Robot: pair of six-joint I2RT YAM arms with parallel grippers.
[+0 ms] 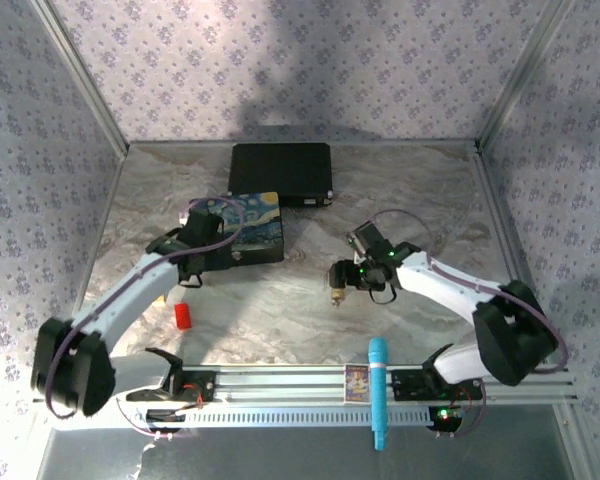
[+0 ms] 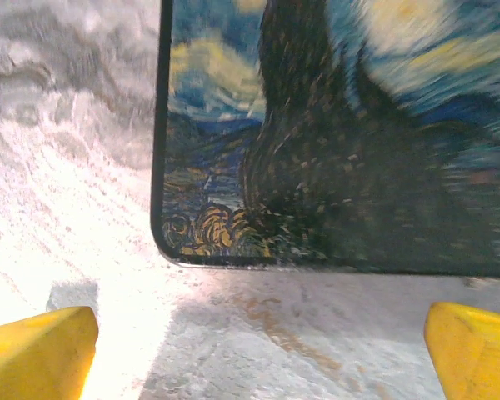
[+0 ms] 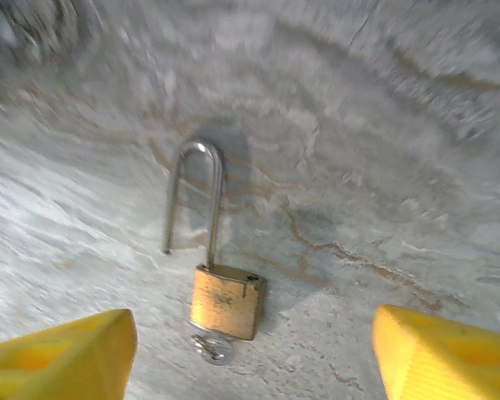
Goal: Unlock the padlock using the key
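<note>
The brass padlock (image 3: pixel 227 302) lies flat on the marble table, and one leg of its silver shackle (image 3: pixel 192 192) is out of the body. The small silvery key (image 3: pixel 212 348) sticks out of the underside of the body. My right gripper (image 3: pixel 254 358) hangs just above it, open, with its yellow fingers (image 3: pixel 58 354) wide on either side and touching nothing. From above, the padlock (image 1: pixel 335 295) sits right under the right gripper (image 1: pixel 342 277). My left gripper (image 2: pixel 258 358) is open and empty by the near edge of the painted box (image 2: pixel 333 125).
The painted box (image 1: pixel 248 225) stands at the mid-left, with a black case (image 1: pixel 280 170) behind it. A small red block (image 1: pixel 183 317) lies near the left arm. A blue cylinder (image 1: pixel 378 390) rests across the front rail. Patterned walls enclose the table.
</note>
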